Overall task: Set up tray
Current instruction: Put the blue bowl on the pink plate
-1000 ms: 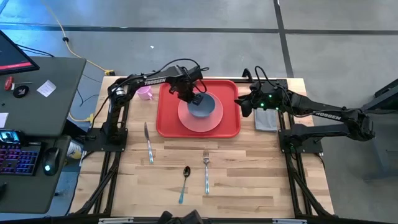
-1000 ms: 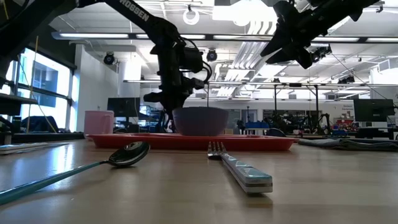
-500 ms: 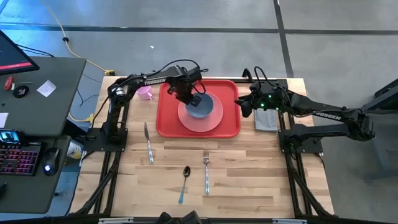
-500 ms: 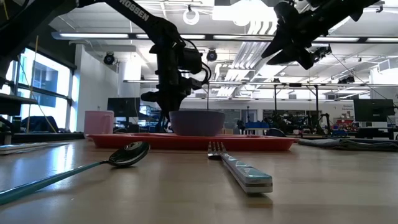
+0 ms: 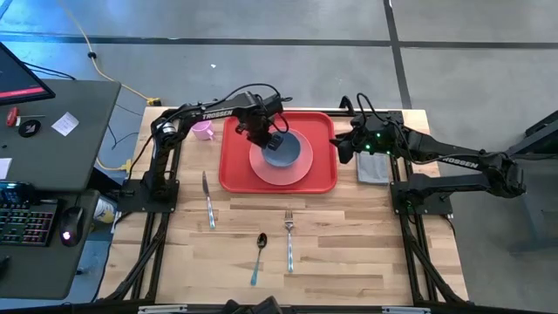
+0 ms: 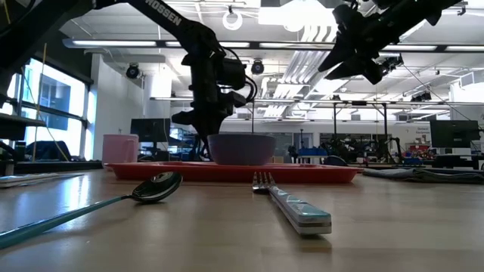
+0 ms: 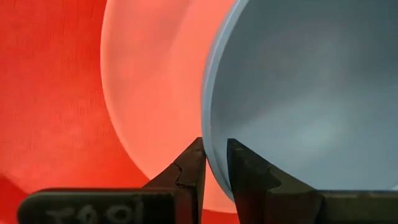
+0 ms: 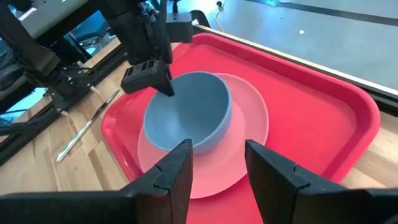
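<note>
The red tray (image 5: 235,170) lies at the far middle of the table. A salmon-pink plate (image 5: 296,173) sits flat on it, and a blue-grey bowl (image 5: 288,153) stands on the plate. My left gripper (image 5: 270,138) is at the bowl's far-left rim, part open around it; the left wrist view shows the left gripper (image 7: 214,168) astride that rim. My right gripper (image 5: 338,144) hovers open over the tray's right edge. In the right wrist view, the right gripper (image 8: 217,165) touches nothing, with the bowl (image 8: 186,115) and the tray (image 8: 323,118) ahead of it. My left gripper straddles the bowl's rim (image 7: 211,140) on its far-left side, one finger (image 7: 245,177) inside the bowl and one finger (image 7: 186,177) outside. The fingers come from above, pointing down. The bowl stands upright with its base on the plate (image 6: 242,162).
A pink cup (image 5: 202,130) stands left of the tray. A knife (image 5: 208,201), a teal-handled spoon (image 5: 258,255) and a fork (image 5: 289,240) lie on the bare wood nearer me. A grey folded cloth (image 5: 373,167) lies right of the tray, under the right arm.
My left gripper has moved slightly toward the table's left with the bowl. The bowl has sunk a little and now sits on the plate. The gripper stays part open around the rim.
</note>
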